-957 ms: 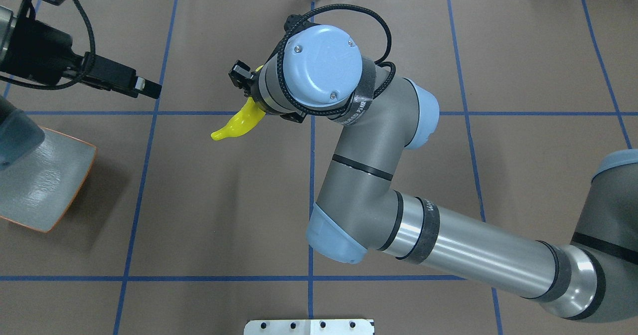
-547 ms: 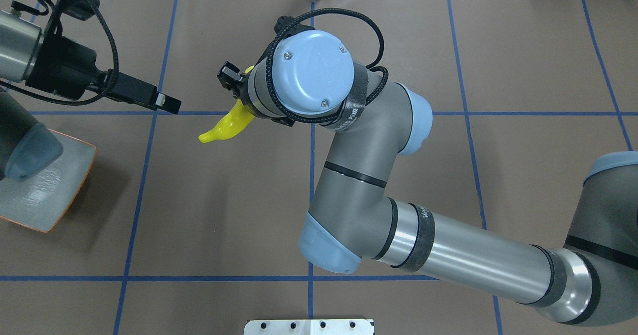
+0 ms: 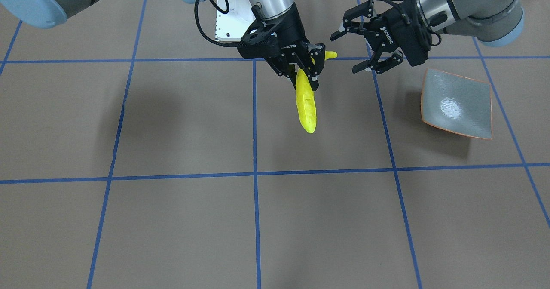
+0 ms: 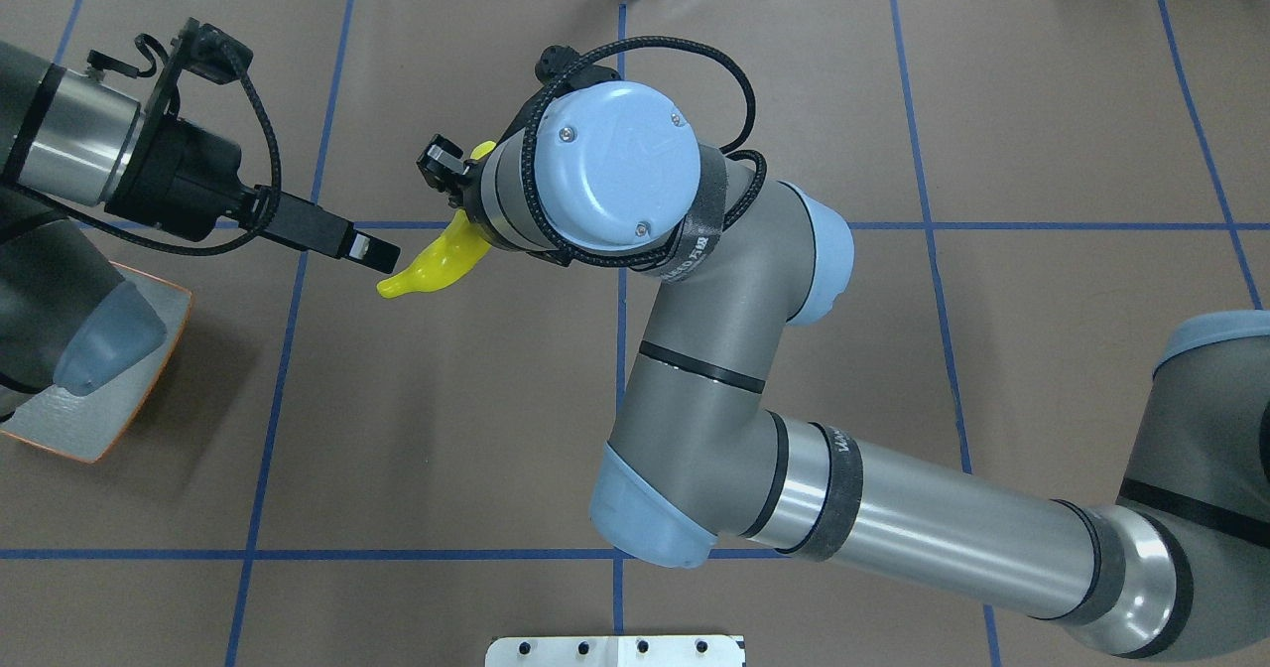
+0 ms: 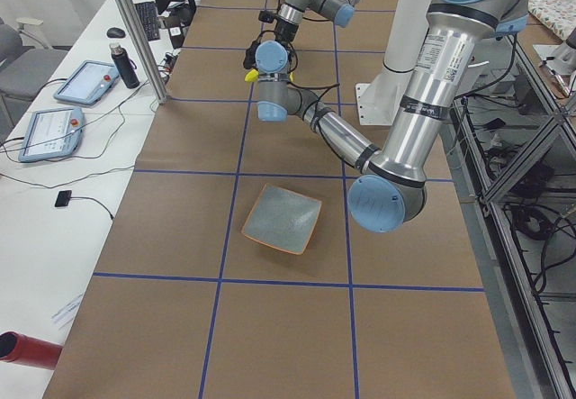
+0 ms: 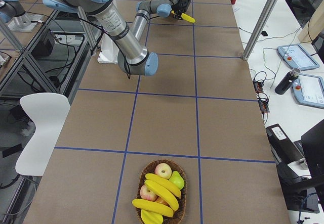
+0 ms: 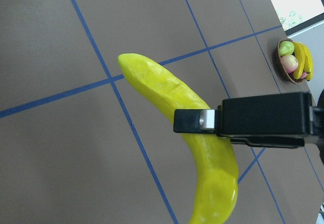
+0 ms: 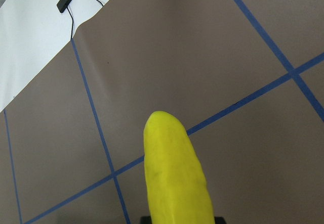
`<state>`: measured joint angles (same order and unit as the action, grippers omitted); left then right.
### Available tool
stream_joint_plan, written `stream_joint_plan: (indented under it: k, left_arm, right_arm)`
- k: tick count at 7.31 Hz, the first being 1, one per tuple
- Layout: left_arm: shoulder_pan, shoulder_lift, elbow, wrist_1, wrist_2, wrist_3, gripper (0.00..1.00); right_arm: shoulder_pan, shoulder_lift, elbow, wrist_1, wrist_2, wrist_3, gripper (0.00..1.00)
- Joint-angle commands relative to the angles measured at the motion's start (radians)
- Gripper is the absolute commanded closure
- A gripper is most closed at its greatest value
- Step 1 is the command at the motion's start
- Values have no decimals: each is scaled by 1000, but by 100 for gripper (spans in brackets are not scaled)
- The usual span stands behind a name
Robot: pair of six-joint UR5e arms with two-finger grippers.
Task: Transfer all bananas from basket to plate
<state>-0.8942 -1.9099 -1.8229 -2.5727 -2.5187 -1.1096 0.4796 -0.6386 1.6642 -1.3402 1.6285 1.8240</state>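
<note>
1. The right end effector [image 3: 306,67] is clamped on one banana [image 3: 307,106] around its middle. It holds the fruit in the air over the middle of the table [image 3: 172,121]. One free end sticks out past the fingers, toward the robot's left.
2. The left end effector [image 3: 346,52] has its fingers spread wide and grips nothing. It points at the held banana from just beside it. In the left wrist view one finger crosses in front of the fruit, but I cannot tell whether it touches.
3. The plate [image 3: 456,102] sits on the table on the robot's left, near the left arm and apart from the held banana. Its surface is bare, with no fruit on it.
4. The basket [image 6: 185,193] stands at the table's far right end, well apart from both end effectors. It holds what look like four bananas [image 6: 154,207], together with two apples [image 6: 163,170] and a pear [image 6: 176,179].
5. Progress, as I judge it: no banana has been delivered yet. The first is about midway, at what looks like a hand-over point between the arms. To finish this one, the left end effector must close on the free end, the right must let go, and the banana must be carried to the plate. After that, the four in the basket each need the same trip.
</note>
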Motion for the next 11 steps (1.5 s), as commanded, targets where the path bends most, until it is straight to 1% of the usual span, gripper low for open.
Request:
stream_joint_plan:
  k: [1,3,4,6,7,8,9,11]
  left_arm:
    - [29,-1,-9,-18,0,-1,0]
    - [37,-3,-10,-21,0,1,0]
    - [46,-1,5,-56,0,1,0]
    - [55,-1,8,-69,0,1,1]
    - [55,-1,7,-69,0,1,8]
    - [55,-1,4,-70,0,1,18]
    - [60,-3,1,-70,0,1,24]
    - [67,-9,1,-70,0,1,25]
  right_arm:
    - [-12,-1,2,21,-1,-3,100]
    - [-15,0,3,23,-1,-5,100]
    - [-19,0,11,23,1,-8,100]
    - [-24,0,20,21,1,-12,100]
    - [-30,0,22,23,-1,-12,100]
    - [-33,-1,25,21,-1,-12,100]
    - [-36,-1,23,21,-1,-12,100]
    - [-42,-1,23,21,-2,-14,100]
